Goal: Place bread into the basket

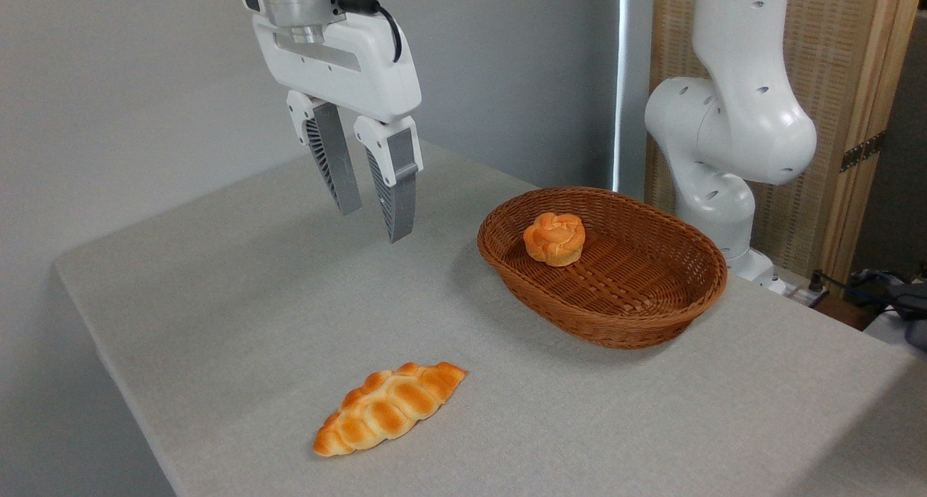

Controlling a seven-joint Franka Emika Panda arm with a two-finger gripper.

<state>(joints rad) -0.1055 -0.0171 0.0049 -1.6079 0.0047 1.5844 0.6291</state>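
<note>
Grey cloth covers the table (239, 323), which fills most of the scene. Nearest the camera, left of centre, a braided golden loaf (389, 408) with pointed ends lies flat on the cloth, well apart from everything else.

Farther back and to the right sits the basket (637, 316), an oval of brown woven wicker with low flared sides, resting on the cloth. The bread (555, 238), a small round orange-golden bun with a knotted top, lies inside the basket on its woven floor, toward the far-left end and close to the rim there. It is upright and free of any contact with the tool.

Left of the basket and above the table hangs the gripper (371, 223), pointing straight downward. Its two ribbed grey fingers (335, 165) are spread with a clear gap between them, and nothing is held. The tips are clear of the cloth.

At the far right, the white arm base (724, 142) rises behind the basket, in front of a woven screen (833, 84) in a wooden frame.
</note>
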